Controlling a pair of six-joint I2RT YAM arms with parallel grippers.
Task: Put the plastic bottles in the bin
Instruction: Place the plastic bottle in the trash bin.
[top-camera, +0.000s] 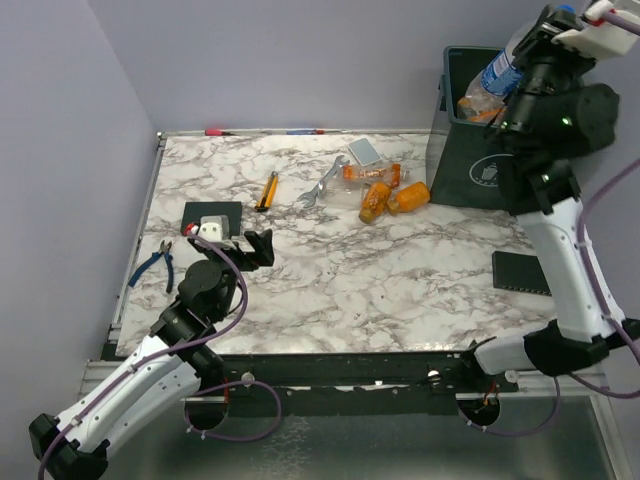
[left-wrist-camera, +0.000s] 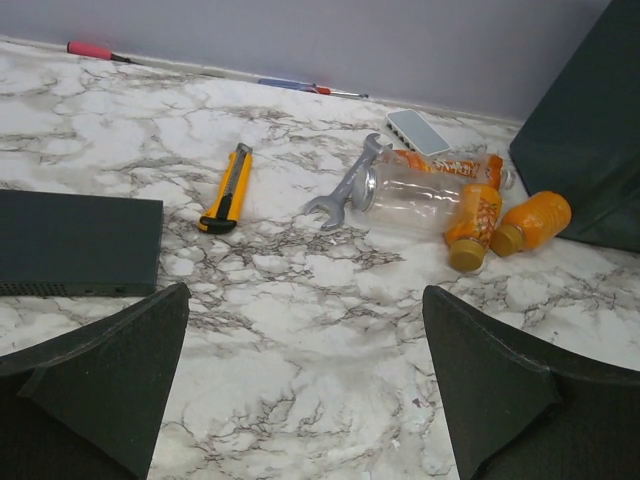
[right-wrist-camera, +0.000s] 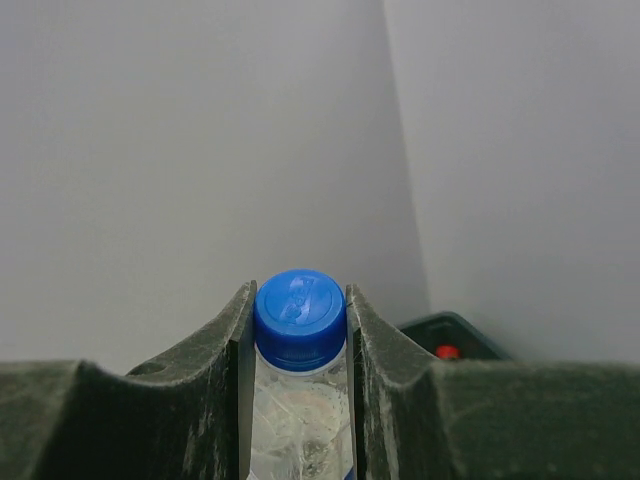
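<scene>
My right gripper (top-camera: 515, 65) is raised over the dark green bin (top-camera: 470, 165) and shut on a clear bottle with a blue label (top-camera: 497, 72). In the right wrist view its blue cap (right-wrist-camera: 300, 318) sits between my fingers (right-wrist-camera: 385, 350), with a corner of the bin (right-wrist-camera: 455, 330) beyond. Bottles (top-camera: 478, 105) lie in the bin. On the table beside the bin lie orange bottles (top-camera: 375, 201) (top-camera: 408, 196) (top-camera: 370, 174). The left wrist view shows them (left-wrist-camera: 470, 220) (left-wrist-camera: 530, 220) and a clear bottle (left-wrist-camera: 410, 192). My left gripper (top-camera: 255, 248) is open and empty, well above the table.
A silver wrench (left-wrist-camera: 345, 185) and a yellow-handled knife (left-wrist-camera: 228, 188) lie left of the bottles, and a white flat device (left-wrist-camera: 422, 132) behind them. A black box (top-camera: 212, 215) and blue pliers (top-camera: 153, 265) are near my left arm. A black pad (top-camera: 520, 272) lies at the right.
</scene>
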